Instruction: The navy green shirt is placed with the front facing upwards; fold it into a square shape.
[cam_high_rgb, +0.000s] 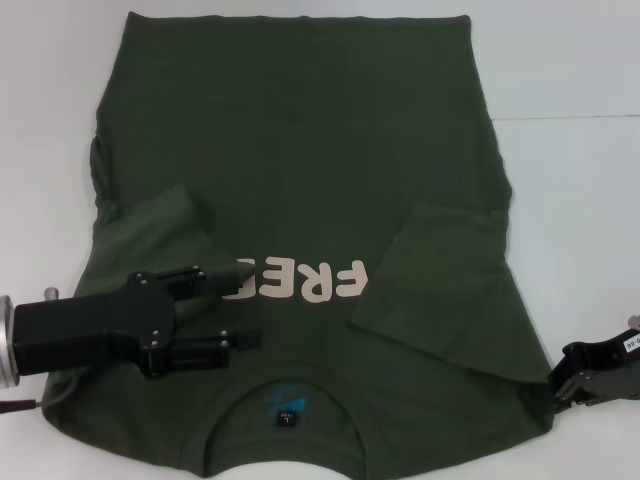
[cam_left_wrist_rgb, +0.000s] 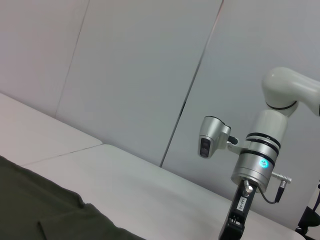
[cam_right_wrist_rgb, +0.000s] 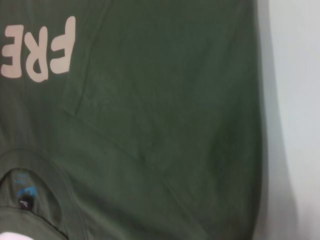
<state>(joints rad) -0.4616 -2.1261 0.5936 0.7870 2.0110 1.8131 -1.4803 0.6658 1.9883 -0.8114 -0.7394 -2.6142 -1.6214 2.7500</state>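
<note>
**Green shirt flat on the table, both sleeves folded in**

From the head view, the navy green shirt (cam_high_rgb: 300, 160) lies flat on the white table (cam_high_rgb: 570, 180), front side up. Its collar (cam_high_rgb: 285, 400) is near the robot and its hem is far away. Cream letters (cam_high_rgb: 300, 280) run across the chest. Both short sleeves are folded in over the body. The left gripper (cam_high_rgb: 243, 307) hangs over the shirt's left side, just beside the letters. Its two fingers stand apart and hold nothing. The right gripper (cam_high_rgb: 560, 385) sits at the shirt's near right corner, by the table edge. I cannot tell if it is released or clenched.

From the left wrist view, a bit of the shirt (cam_left_wrist_rgb: 45, 215) shows on the table (cam_left_wrist_rgb: 150, 185). The right arm (cam_left_wrist_rgb: 260, 160) stands farther off before a grey wall (cam_left_wrist_rgb: 125, 75).

From the right wrist view, the shirt (cam_right_wrist_rgb: 165, 100) fills most of the picture. The letters (cam_right_wrist_rgb: 40, 47) and the collar with its blue label (cam_right_wrist_rgb: 24, 192) show. A strip of table (cam_right_wrist_rgb: 295, 100) lies beside the shirt's edge.
</note>
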